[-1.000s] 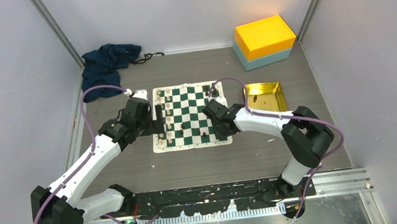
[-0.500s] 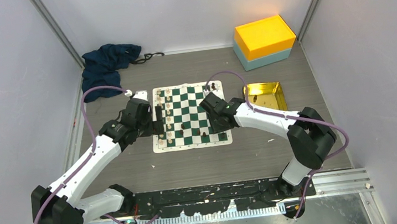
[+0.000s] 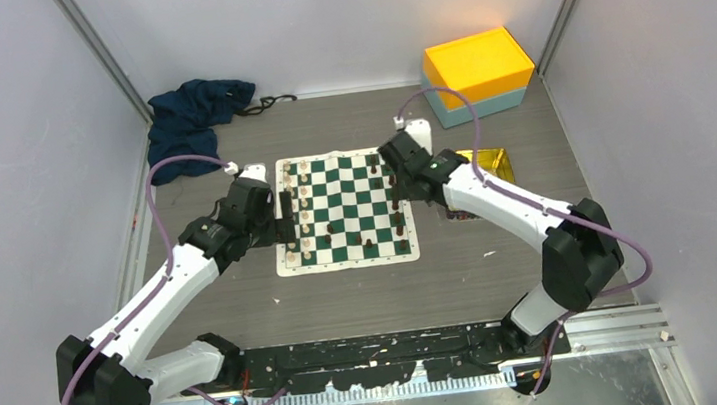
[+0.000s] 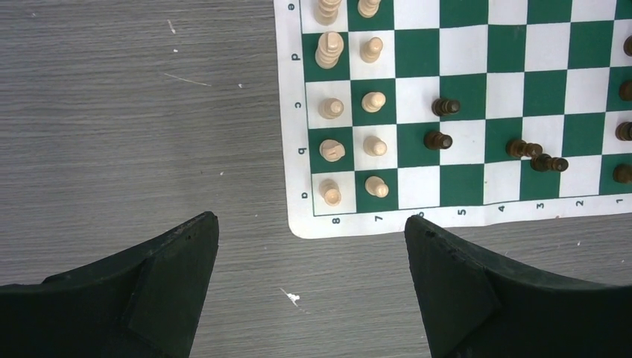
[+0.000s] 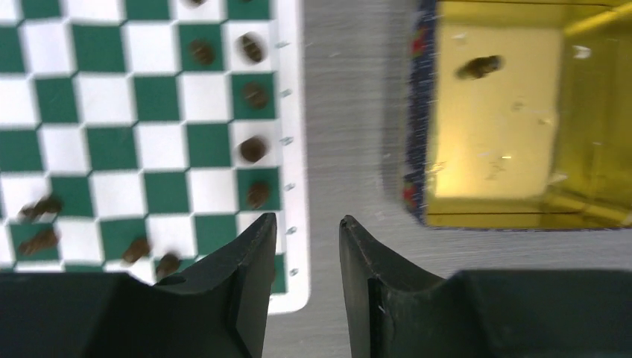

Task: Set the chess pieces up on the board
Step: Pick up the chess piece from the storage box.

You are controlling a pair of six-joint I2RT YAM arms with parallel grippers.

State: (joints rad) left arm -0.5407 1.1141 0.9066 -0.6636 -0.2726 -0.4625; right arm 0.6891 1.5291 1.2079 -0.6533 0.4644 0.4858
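The green and white board (image 3: 341,189) lies mid-table. Cream pieces (image 3: 303,208) stand in its two left columns, also in the left wrist view (image 4: 332,108). Dark pieces (image 3: 398,220) stand along the right edge (image 5: 253,149), and a few stand loose near the near edge (image 4: 445,107). My left gripper (image 3: 286,220) is wide open and empty, by the board's near left corner (image 4: 311,224). My right gripper (image 3: 399,166) is raised over the board's right side. Its jaws stand a narrow gap apart with nothing between them (image 5: 308,220).
A gold tray (image 3: 493,163) sits right of the board, partly behind my right arm, and holds one dark piece (image 5: 479,67). An orange and teal box (image 3: 477,74) stands at the back right. A dark blue cloth (image 3: 194,114) lies at the back left. Walls enclose the table.
My right arm has lifted and swung from the board's near right part toward its far right corner, uncovering dark pieces on the right edge. The left arm has not moved.
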